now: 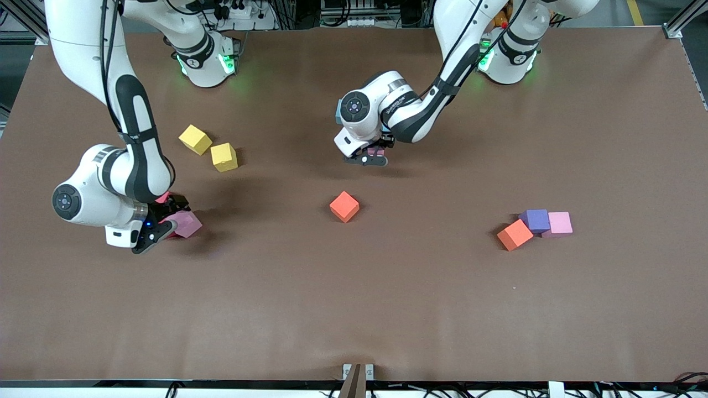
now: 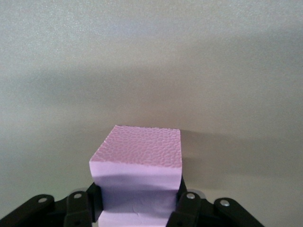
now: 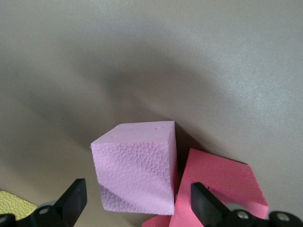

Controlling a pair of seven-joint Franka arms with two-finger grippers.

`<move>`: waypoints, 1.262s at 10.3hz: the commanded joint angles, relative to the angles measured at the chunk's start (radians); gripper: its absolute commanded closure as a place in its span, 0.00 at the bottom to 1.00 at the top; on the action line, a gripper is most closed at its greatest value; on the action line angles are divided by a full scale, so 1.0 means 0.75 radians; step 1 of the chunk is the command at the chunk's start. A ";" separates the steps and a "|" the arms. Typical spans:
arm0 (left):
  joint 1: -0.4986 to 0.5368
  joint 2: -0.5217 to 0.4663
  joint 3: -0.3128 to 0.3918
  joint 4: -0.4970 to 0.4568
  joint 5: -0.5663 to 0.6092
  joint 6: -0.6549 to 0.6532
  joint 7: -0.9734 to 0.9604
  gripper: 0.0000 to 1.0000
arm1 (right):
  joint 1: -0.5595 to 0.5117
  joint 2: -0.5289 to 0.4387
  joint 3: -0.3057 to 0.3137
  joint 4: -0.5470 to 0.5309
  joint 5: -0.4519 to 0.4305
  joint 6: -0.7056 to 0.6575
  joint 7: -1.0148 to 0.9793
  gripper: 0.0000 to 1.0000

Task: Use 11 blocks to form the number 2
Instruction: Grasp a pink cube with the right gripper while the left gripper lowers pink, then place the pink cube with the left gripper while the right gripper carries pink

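My left gripper (image 1: 371, 159) hangs over bare table at the middle, shut on a pink block (image 2: 137, 165) whose sides bulge between the fingers. My right gripper (image 3: 139, 198) is down at the right arm's end of the table and stands open around a second pink block (image 3: 135, 170), also seen in the front view (image 1: 189, 224). A red block (image 3: 218, 182) leans against that pink block beside one finger. An orange block (image 1: 344, 206) lies alone mid-table. Another orange block (image 1: 515, 234), a purple block (image 1: 535, 220) and a pink block (image 1: 560, 224) cluster toward the left arm's end. The number 2 is not yet formed.
Two yellow cubes (image 1: 194, 139) (image 1: 224, 157) lie side by side toward the right arm's end, farther from the front camera than the right gripper. The brown table (image 1: 354, 309) stretches wide and bare along its front edge.
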 commanded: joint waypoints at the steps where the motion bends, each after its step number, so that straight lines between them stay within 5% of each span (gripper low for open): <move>1: -0.001 -0.012 -0.010 -0.066 0.059 0.033 -0.037 1.00 | 0.009 0.009 0.015 0.004 0.040 0.008 0.004 0.00; 13: 0.034 -0.041 -0.033 -0.142 0.065 0.031 -0.037 1.00 | 0.071 0.011 0.048 -0.068 0.152 0.110 0.092 0.00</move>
